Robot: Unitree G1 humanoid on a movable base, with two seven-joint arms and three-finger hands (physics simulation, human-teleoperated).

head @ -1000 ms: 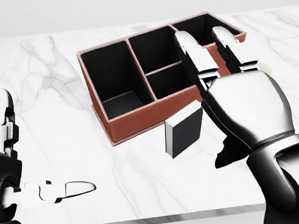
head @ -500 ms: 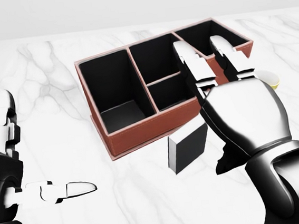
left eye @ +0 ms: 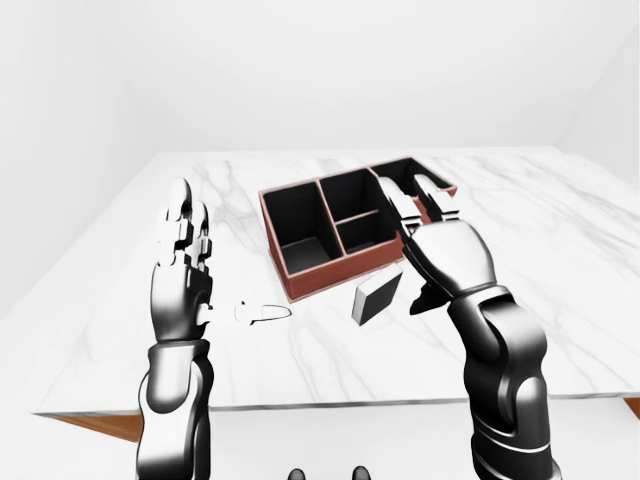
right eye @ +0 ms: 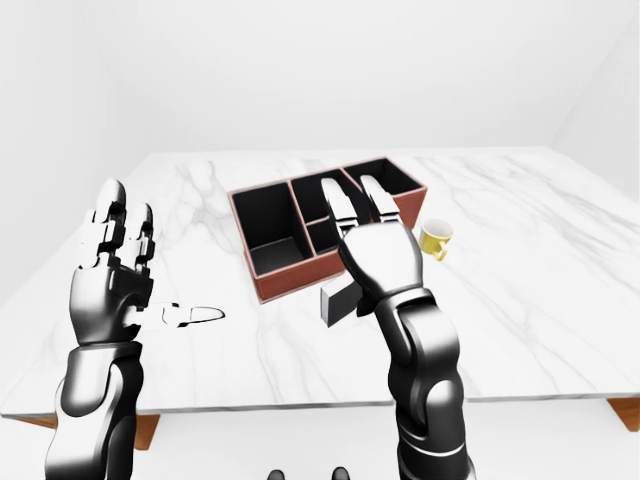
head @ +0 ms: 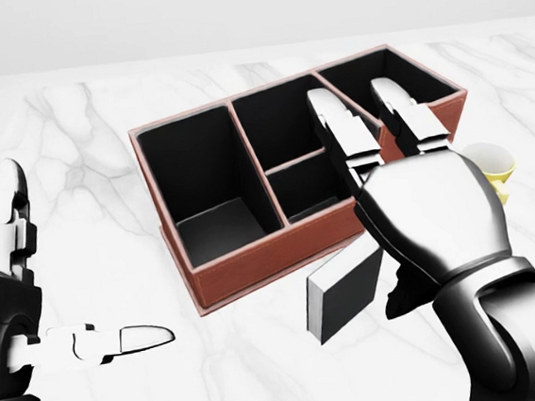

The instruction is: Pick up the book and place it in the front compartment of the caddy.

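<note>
Head view: a dark book [head: 344, 290] stands tilted on the marble table [head: 80, 124], just below the brown caddy [head: 254, 259]. Right hand [head: 429, 199], at the book's 2 o'clock, has fingers extended, holding nothing. Left hand [head: 13, 310], at 9 o'clock, is spread and empty. Yellow cup [head: 488, 165] sits at 3 o'clock.

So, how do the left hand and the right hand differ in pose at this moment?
The left hand stands upright at the head view's left, fingers pointing up, far from the caddy. The right hand reaches flat over the caddy, fingers stretched forward, with the book just below its palm. Both are open and hold nothing.
</note>
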